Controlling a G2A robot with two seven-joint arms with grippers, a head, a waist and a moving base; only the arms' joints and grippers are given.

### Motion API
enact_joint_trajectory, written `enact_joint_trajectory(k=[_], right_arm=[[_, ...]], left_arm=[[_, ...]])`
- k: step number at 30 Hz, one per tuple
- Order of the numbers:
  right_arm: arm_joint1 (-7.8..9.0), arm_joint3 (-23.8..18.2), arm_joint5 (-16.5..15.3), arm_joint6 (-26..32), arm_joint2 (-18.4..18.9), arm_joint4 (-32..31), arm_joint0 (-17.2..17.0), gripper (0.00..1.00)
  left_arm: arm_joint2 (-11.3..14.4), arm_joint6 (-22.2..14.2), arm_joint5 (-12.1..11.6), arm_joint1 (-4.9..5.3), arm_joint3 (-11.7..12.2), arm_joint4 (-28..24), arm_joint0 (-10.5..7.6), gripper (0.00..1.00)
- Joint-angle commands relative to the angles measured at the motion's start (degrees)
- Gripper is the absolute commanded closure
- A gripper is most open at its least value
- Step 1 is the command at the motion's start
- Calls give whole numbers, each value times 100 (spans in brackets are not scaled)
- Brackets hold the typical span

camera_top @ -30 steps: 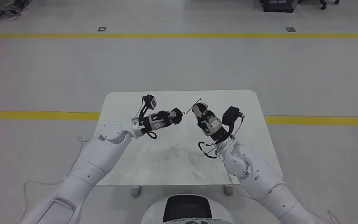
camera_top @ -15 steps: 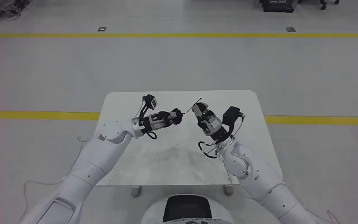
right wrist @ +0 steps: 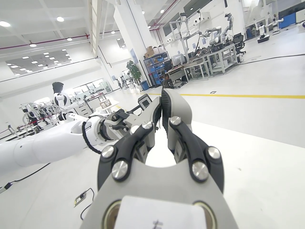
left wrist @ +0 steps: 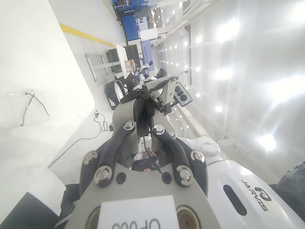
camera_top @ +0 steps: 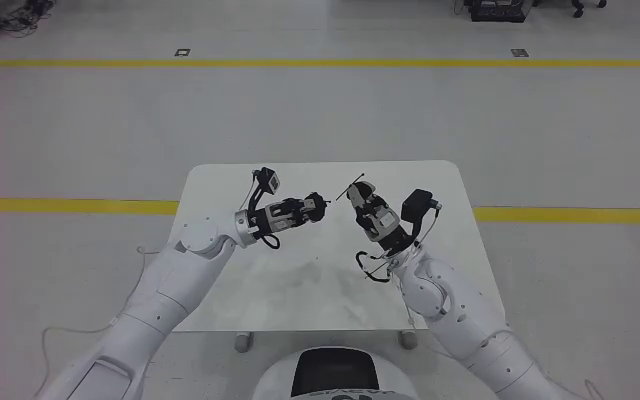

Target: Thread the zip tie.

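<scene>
Both grippers hang above the middle of the white table (camera_top: 250,290), tips facing each other with a small gap. My left gripper (camera_top: 318,205) is shut on a thin black zip tie (left wrist: 152,159), whose strap runs back between its fingers (left wrist: 133,110). My right gripper (camera_top: 356,196) is shut on a black zip tie strap (camera_top: 351,186) that sticks out up and away past its tips. The right wrist view has that strap's end (right wrist: 164,83) poking from the closed gripper (right wrist: 162,96), with the left arm (right wrist: 71,129) beyond. I cannot tell whether both hold one tie.
A clear bag (left wrist: 31,103) holding spare black ties lies flat on the table, off to the side of the left gripper. The table's rounded edge (left wrist: 90,96) is close behind it. Beyond the table lies open floor with a yellow line (camera_top: 100,206).
My right gripper has shifted slightly away from the left one, widening the gap a little. The left gripper has hardly moved.
</scene>
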Motion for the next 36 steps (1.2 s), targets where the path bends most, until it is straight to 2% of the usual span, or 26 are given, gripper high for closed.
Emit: enact_joint_trajectory(k=[1, 12, 36], right_arm=[[-9, -11, 0, 12, 2, 3, -7, 100], [-8, -70, 0, 70, -54, 161, 10, 100], [11, 189, 0, -75, -281, 300, 231, 100]], left_arm=[[-18, -8, 0, -4, -9, 7, 10, 100], [-92, 55, 0, -31, -34, 54, 66, 100], [-97, 56, 17, -39, -10, 65, 80, 100]])
